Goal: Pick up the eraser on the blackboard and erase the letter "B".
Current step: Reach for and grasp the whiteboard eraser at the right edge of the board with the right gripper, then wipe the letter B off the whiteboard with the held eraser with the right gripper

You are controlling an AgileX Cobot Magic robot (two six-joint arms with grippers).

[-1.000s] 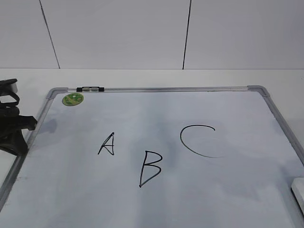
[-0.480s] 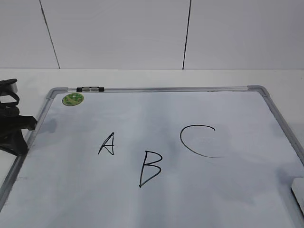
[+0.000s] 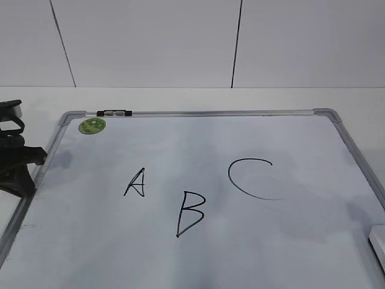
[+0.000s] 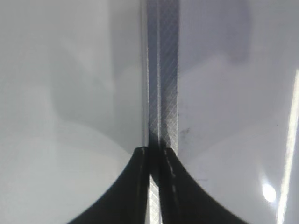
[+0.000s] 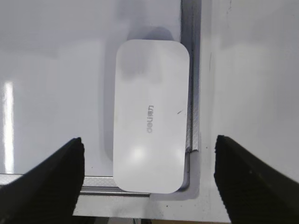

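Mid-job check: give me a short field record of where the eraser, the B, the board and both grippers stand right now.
eraser: flat on the blackboard, in its corner against the frame, not held
letter B: intact, between the A and the C
right gripper: open, jaws above the eraser, not gripping it
left gripper: shut, empty, over the board's frame
erasing: not yet begun

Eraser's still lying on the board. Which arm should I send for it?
Right. Its gripper is open, fingers above the eraser in the board's corner. The left gripper is shut over the opposite frame edge, far from it.
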